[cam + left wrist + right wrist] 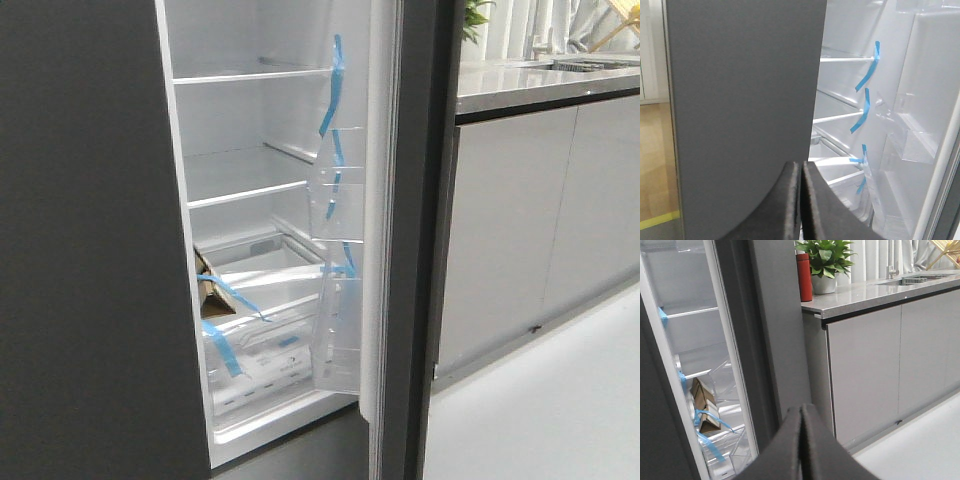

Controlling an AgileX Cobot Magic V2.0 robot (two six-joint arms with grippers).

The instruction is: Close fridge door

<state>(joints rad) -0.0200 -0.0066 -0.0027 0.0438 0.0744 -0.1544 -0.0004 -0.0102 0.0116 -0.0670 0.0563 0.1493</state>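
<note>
A kitchen run of light-grey cabinet fronts (pixel 540 220) under a pale counter (pixel 875 292) fills the right side, with a potted plant (pixel 825 260) and a red bottle (pixel 804 275) on the counter's near end. The fridge stands open at the left, its white shelves (pixel 250 190) crossed by strips of blue tape (pixel 335 85).

The fridge door (pixel 415 250) is swung out towards the near side and seen almost edge-on, between the compartment and the cabinets; its clear bins (pixel 335 300) face left into the opening. A matching dark-grey panel (pixel 90 250) stays shut at the far left.

The left gripper (pixel 801 200) has its pads pressed together and holds nothing; it sits in front of that panel's edge. The right gripper (pixel 801 440) is likewise pressed together and empty, near the door's outer face but seemingly not touching it.

The right arm looks best placed. Push with the flat of its pads on the outer face, well away from the hinge, and sweep left steadily until the door seats, keeping the left gripper clear of the closing gap.
</note>
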